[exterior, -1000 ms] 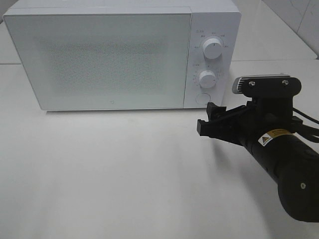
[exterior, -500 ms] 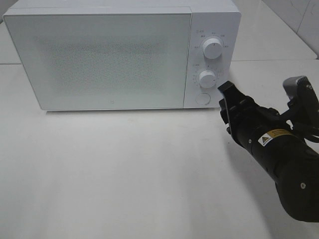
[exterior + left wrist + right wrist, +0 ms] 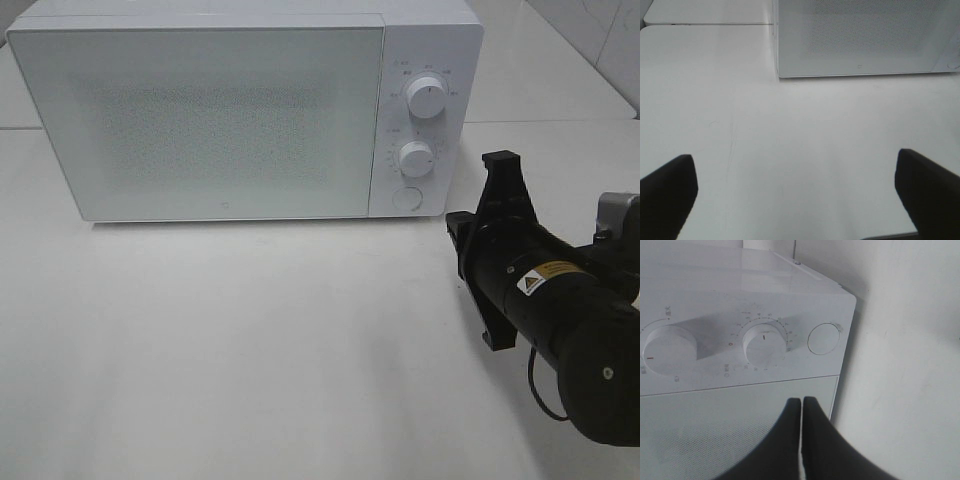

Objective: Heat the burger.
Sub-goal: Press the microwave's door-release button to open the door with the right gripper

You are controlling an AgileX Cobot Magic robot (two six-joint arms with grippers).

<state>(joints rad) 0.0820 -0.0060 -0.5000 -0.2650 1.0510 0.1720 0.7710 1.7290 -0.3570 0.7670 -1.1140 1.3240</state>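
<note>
The burger is out of view in every frame. A white microwave (image 3: 220, 120) stands at the back of the table with its door closed. My right gripper (image 3: 455, 225) is shut, empty, and points at the microwave's lower right corner without touching it. In the right wrist view its fingertips (image 3: 801, 402) are pressed together below the lower dial (image 3: 763, 342) and the round button (image 3: 823, 338). My left gripper (image 3: 795, 195) is open over bare table with nothing between its fingers, facing the microwave's (image 3: 865, 35) front.
The control panel carries an upper dial (image 3: 427, 97), a lower dial (image 3: 415, 158) and a round button (image 3: 405, 198). White tabletop (image 3: 250, 340) stretches in front of the microwave. A tiled wall edge shows at the far right.
My right gripper has stayed shut, rolled about its own axis, and drawn back a little to the right of the panel. The left gripper has not moved.
</note>
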